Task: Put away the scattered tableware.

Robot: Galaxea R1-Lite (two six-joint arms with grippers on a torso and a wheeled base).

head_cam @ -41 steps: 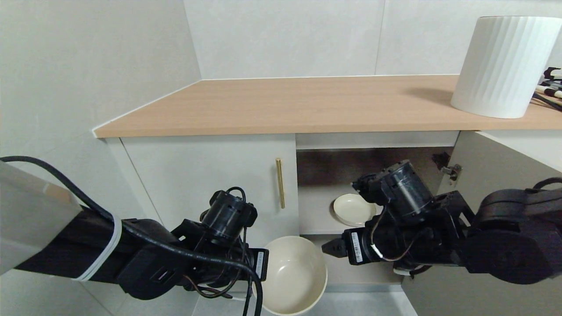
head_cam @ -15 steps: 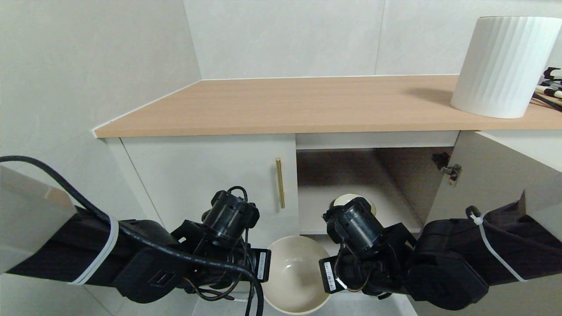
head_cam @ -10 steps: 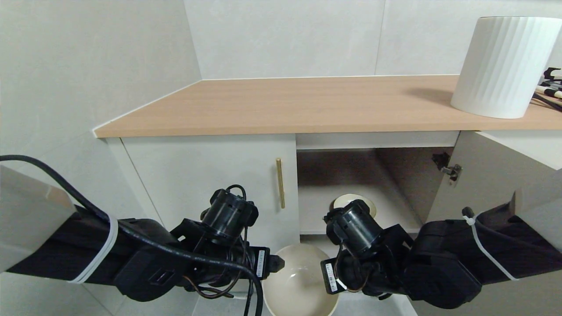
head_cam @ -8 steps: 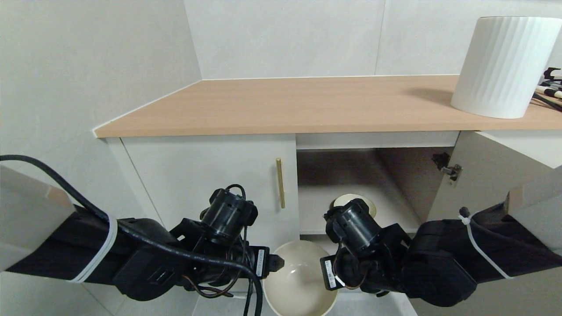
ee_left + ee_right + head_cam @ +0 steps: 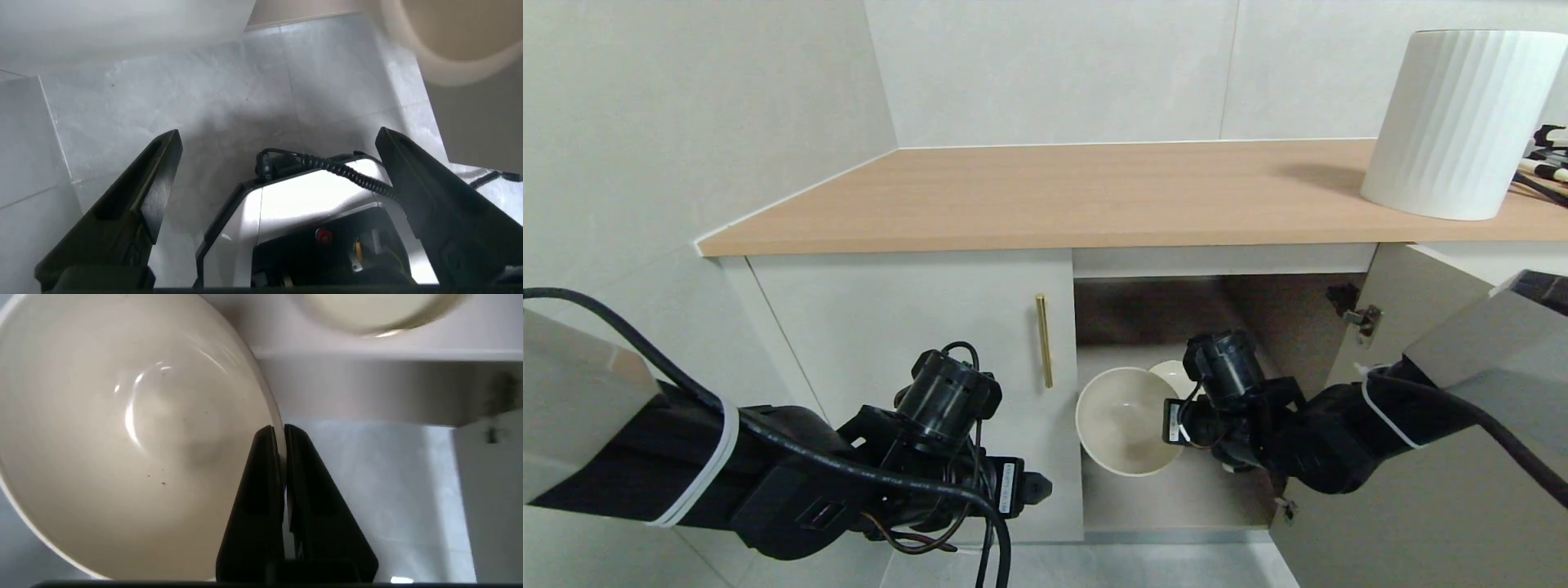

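Two grippers are low in front of the cabinet [image 5: 907,327]. In the head view the right gripper [image 5: 1176,422] is clamped on the cream bowl [image 5: 1123,420], gripping its rim at about three o'clock. The right wrist view shows its two dark fingers [image 5: 263,498] pressed close together with the thin rim between them. The bowl is held off any surface, tipped so that its hollow faces the camera, in the open right-hand half of the cabinet, level with the front edge of the inner shelf [image 5: 1107,367]. A small pale dish [image 5: 1176,376] lies on that shelf at about one o'clock from the bowl, partly hidden behind its rim. The left gripper [image 5: 1036,487] sits at about seven o'clock from the bowl, apart from it, before the closed door with the brass handle [image 5: 1043,340]. The left wrist view shows its fingers [image 5: 131,204] spread wide with nothing between them. A white ribbed container [image 5: 1462,122] stands at the wooden countertop's [image 5: 1054,196] three o'clock end.
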